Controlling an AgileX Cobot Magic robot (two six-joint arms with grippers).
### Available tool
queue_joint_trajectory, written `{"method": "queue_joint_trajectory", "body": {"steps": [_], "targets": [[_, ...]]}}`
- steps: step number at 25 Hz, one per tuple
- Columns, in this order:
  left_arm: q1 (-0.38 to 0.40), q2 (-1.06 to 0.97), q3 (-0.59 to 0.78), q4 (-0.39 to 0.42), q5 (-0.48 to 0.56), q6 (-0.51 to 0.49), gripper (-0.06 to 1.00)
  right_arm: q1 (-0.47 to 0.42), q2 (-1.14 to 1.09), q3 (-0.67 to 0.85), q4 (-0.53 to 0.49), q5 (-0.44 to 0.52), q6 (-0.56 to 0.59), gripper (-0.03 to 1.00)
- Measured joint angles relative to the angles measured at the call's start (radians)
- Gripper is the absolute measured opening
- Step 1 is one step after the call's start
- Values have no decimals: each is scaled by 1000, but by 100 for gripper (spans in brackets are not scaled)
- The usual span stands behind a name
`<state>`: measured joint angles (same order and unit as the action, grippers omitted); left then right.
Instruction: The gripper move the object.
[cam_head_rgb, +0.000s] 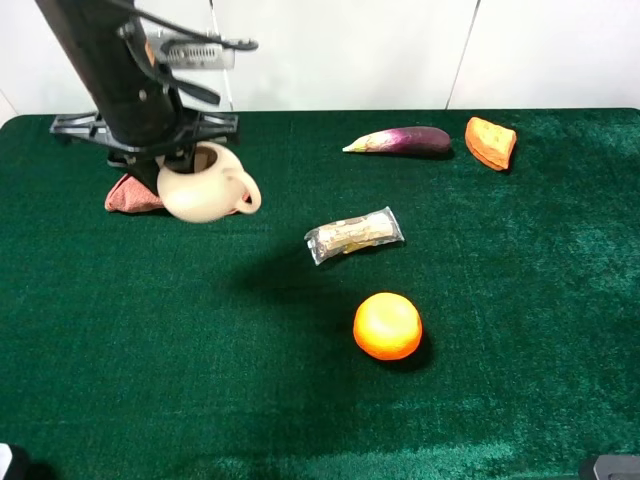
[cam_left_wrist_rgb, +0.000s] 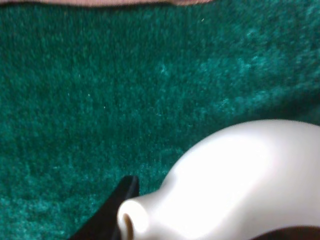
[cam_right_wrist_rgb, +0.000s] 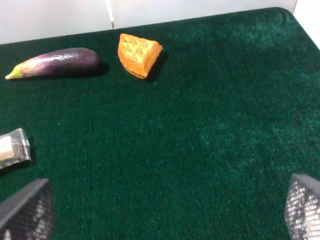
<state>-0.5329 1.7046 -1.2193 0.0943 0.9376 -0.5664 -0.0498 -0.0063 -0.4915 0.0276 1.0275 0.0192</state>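
Observation:
The cream-white pitcher (cam_head_rgb: 205, 187) with its loop handle is at the back left of the green table, in my left gripper (cam_head_rgb: 176, 163). The gripper is shut on the pitcher's rim, and the pitcher seems to hang a little above the cloth. In the left wrist view the pitcher (cam_left_wrist_rgb: 240, 180) fills the lower right, its short spout beside one black finger (cam_left_wrist_rgb: 119, 206). My right gripper (cam_right_wrist_rgb: 165, 220) is open and empty over bare cloth at the right. Only its two fingertips (cam_right_wrist_rgb: 27, 210) show.
An orange fruit (cam_head_rgb: 387, 325) lies front of centre. A wrapped snack (cam_head_rgb: 353, 234) lies mid-table. An eggplant (cam_head_rgb: 400, 140) and an orange waffle-like wedge (cam_head_rgb: 490, 142) lie at the back right. A pink object (cam_head_rgb: 130, 195) sits behind the pitcher, by my left gripper.

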Motion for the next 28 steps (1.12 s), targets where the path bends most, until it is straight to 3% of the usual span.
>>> {"method": "queue_joint_trajectory", "body": {"steps": [11, 28], "targets": [[-26, 66, -195, -4, 88, 59, 34, 0, 0, 0, 0, 0, 0, 69], [-213, 452, -743, 41, 172, 144, 34, 0, 0, 0, -1, 0, 0, 69]]}}
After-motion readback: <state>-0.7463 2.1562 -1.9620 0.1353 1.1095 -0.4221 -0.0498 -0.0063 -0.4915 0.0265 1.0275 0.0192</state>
